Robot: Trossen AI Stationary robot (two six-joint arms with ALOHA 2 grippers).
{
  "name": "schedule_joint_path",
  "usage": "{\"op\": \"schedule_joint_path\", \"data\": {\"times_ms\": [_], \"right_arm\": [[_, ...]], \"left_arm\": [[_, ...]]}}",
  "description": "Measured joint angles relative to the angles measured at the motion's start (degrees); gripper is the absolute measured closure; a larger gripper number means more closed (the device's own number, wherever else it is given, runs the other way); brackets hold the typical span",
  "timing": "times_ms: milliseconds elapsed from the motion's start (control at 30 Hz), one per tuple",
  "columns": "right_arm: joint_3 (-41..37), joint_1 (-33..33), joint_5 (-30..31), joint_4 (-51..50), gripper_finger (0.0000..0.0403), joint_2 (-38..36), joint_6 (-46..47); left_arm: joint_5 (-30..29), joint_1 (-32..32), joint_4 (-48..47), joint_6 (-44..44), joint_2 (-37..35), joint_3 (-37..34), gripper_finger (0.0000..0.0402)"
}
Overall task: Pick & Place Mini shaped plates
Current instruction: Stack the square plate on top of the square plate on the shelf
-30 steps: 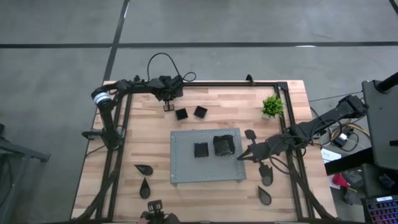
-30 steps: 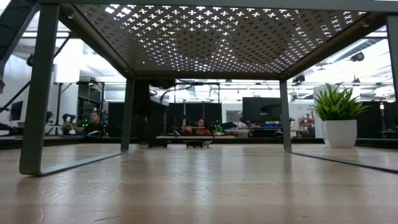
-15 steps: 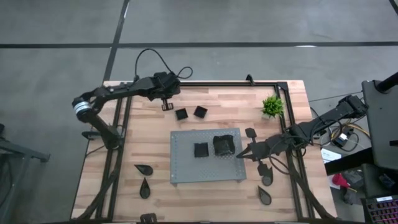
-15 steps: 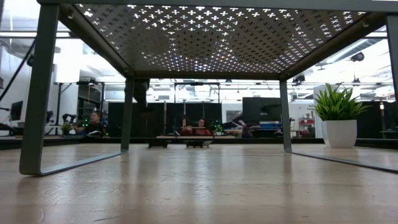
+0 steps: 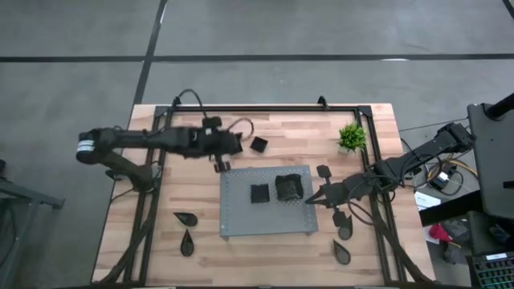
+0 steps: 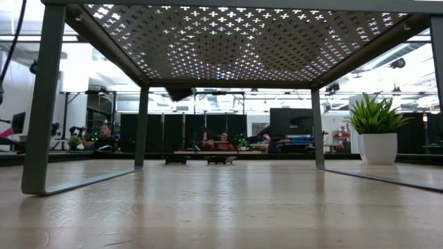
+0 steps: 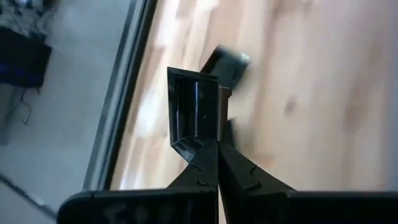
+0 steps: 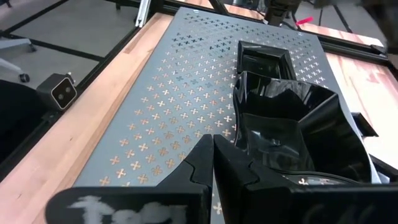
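Four views of one table

We look straight down, level from underneath the board [image 6: 228, 41], and close from both wrists; overhead and right wrist share the board [image 5: 241, 217].

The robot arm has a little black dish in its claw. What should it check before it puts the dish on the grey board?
1. Left gripper shut on the small square dish: ok.
2. Left gripper above the grey board: not ok, it hangs just off a corner.
3. Bare room on the board: ok.
4. Square plate and wavy plate already there, clear of the bare part: ok.
5. Right gripper shut, waiting at the board's right edge: ok.
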Motion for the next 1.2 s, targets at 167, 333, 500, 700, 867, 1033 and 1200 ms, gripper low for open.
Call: {"op": "schedule_joint_path", "data": {"times_ms": [167,333,500,700,867,1033,1200], "right_arm": [[0.00,0.02,1.26,-0.02,0.0394,0.00,-0.16],[0.00,0.00,3.06,-0.02,0.0394,0.00,0.37],[0.00,0.02,3.04,-0.02,0.0394,0.00,1.11],[0.00,0.03,3.02,-0.04,0.0394,0.00,2.24],[-0.05,0.02,3.02,-0.01,0.0394,0.00,2.13],[-0.09,0.02,3.02,-0.02,0.0394,0.00,2.20],[-0.20,0.02,3.02,0.00,0.0394,0.00,2.23]], "left_arm": [[-8.05,-9.61,-0.05,-11.67,1.75,2.43,0.0402],[-14.52,-17.17,-0.36,-21.35,3.22,5.06,0.0402],[-16.18,-23.95,-0.30,-27.92,5.49,6.86,0.0401],[-21.05,-31.03,2.67,-29.53,9.45,9.57,0.0401],[-20.97,-33.23,1.96,-31.88,14.65,15.65,0.0401],[-22.34,-34.89,-6.43,-34.05,21.17,24.42,0.0401],[-24.54,-35.06,-20.92,-39.04,27.04,33.39,0.0401]]}}
